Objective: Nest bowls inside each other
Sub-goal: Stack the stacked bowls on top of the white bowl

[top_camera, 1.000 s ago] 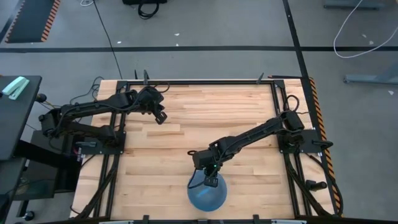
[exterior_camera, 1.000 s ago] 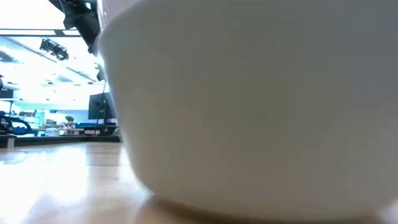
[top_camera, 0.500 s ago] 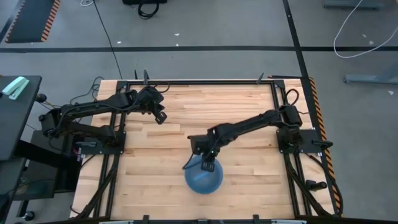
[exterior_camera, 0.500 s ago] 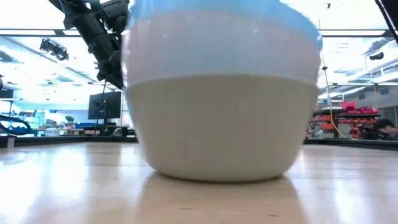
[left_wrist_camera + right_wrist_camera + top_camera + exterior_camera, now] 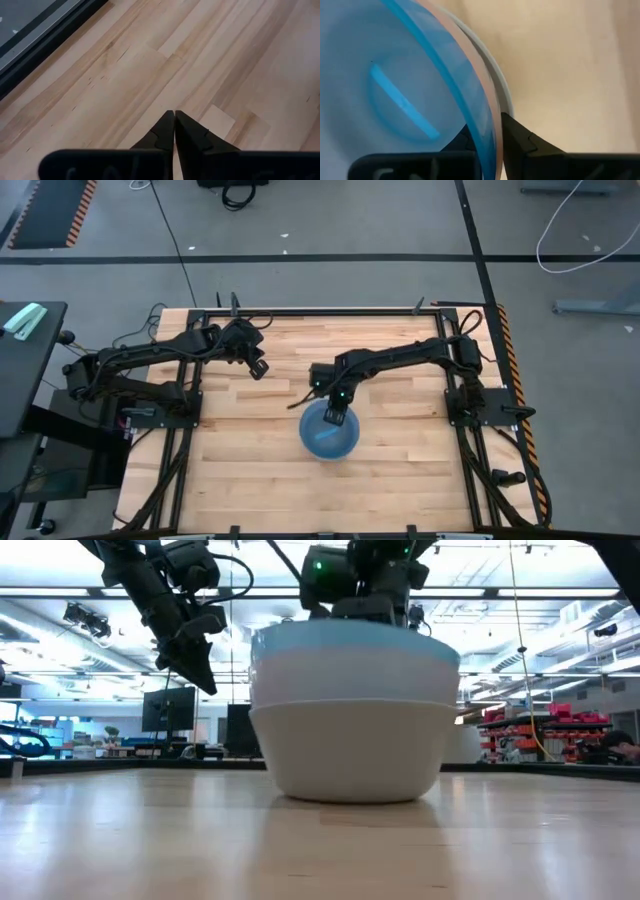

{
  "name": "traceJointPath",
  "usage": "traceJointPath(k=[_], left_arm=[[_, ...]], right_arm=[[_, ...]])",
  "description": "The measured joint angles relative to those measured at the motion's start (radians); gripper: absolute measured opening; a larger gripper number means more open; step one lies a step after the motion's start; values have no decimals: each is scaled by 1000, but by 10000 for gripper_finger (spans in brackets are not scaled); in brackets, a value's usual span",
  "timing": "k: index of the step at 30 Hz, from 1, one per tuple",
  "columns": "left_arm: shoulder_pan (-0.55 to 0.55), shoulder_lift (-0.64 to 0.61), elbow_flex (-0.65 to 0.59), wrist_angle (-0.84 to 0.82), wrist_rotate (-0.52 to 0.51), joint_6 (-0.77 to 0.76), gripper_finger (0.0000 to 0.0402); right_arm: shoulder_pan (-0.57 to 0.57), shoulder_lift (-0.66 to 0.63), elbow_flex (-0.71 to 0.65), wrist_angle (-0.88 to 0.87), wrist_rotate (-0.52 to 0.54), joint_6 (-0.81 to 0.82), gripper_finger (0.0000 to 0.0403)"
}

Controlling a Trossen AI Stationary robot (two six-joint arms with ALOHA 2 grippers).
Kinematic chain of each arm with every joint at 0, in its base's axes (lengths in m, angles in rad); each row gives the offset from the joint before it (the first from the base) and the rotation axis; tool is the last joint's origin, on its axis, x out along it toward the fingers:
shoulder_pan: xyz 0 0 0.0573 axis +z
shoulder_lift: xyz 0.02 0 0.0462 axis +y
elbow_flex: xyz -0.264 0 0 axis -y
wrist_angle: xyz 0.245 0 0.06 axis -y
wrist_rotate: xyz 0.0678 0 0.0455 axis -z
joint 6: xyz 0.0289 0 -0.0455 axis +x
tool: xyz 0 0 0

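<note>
The three bowls stand nested as one stack [image 5: 330,434] near the table's middle, base on the wood. The translucent blue bowl [image 5: 395,95] is innermost, the salmon-orange rim [image 5: 493,117] sits around it, and the pale grey-green bowl [image 5: 350,755] is outermost. My right gripper [image 5: 337,413] is shut on the far side of the stack's rims and shows above the stack in the low view [image 5: 365,595]. My left gripper [image 5: 258,368] is shut on nothing, above the table's far left part [image 5: 174,116]. My right gripper pinches the nested rims [image 5: 490,125] on the stack's far side. One finger is inside the blue bowl and shows through its wall. The other finger [image 5: 520,140] is outside the salmon-orange rim. The fingers come from above, pointing down, and the stack stands upright on the table.
Bare wooden boards [image 5: 400,470] lie all around the stack. A black metal frame [image 5: 330,311] borders the table, with the arm bases at its left and right sides. Beyond it are grey floor and cables.
My right gripper has drawn back from the table's near edge toward its middle, staying shut on the rims. The stack of bowls has slid with it along the table, upright, away from the low camera.
</note>
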Motion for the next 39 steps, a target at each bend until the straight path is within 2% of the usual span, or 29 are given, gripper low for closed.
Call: traceJointPath(k=[9,18,25,28,31,39], left_arm=[[0,0,0,0,0,0,27],[0,0,0,0,0,0,18],[0,0,0,0,0,0,29],[0,0,0,0,0,0,30],[0,0,0,0,0,-1,25],[0,0,0,0,0,-1,17]], right_arm=[[-76,0,0,-60,2,-14,39],[-80,2,-1,-65,-1,4,39],[-81,7,2,-78,-3,63,131],[-78,9,28,-110,24,61,156],[-70,11,74,-141,86,53,164],[-33,10,198,-204,117,41,159]])
